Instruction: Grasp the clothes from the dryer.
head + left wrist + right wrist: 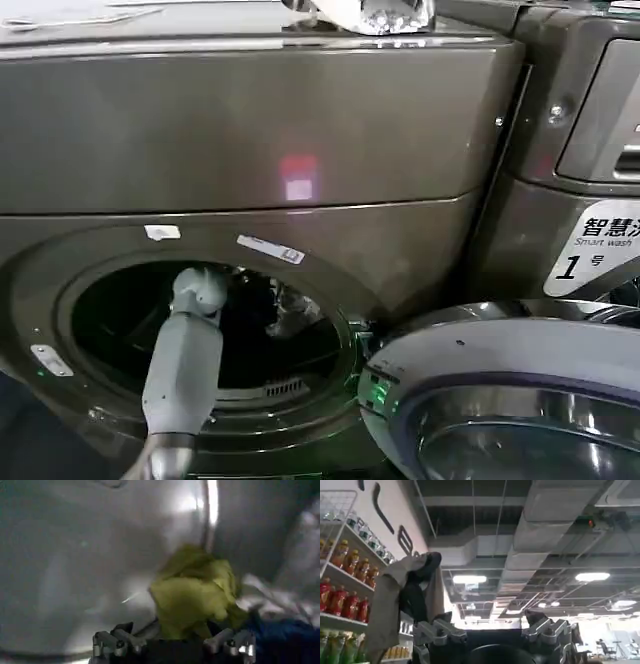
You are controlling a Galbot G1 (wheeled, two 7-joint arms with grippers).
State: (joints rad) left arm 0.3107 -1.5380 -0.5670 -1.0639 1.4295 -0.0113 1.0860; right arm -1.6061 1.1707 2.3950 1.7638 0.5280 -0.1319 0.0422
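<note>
The dryer (300,130) is the big bronze-grey front-loader, and its round porthole (110,320) stands open. My left arm (185,360) reaches through the porthole into the dark drum. Inside lie the clothes (285,305). A yellow-green garment (195,592) rests on the drum wall, right in front of my left gripper (172,635). That gripper is open, with the lower part of the garment between its spread fingers (117,640). Beside it are a dark navy piece (287,637) and a white piece (277,597). My right gripper (487,622) points at the ceiling, open and holding nothing.
The grey-rimmed glass door (480,360) hangs open at the lower right, close to the porthole. A second machine (570,160) with a white sticker stands to the right. In the right wrist view are shelves of bottles (340,575) and a hanging beige cloth (390,605).
</note>
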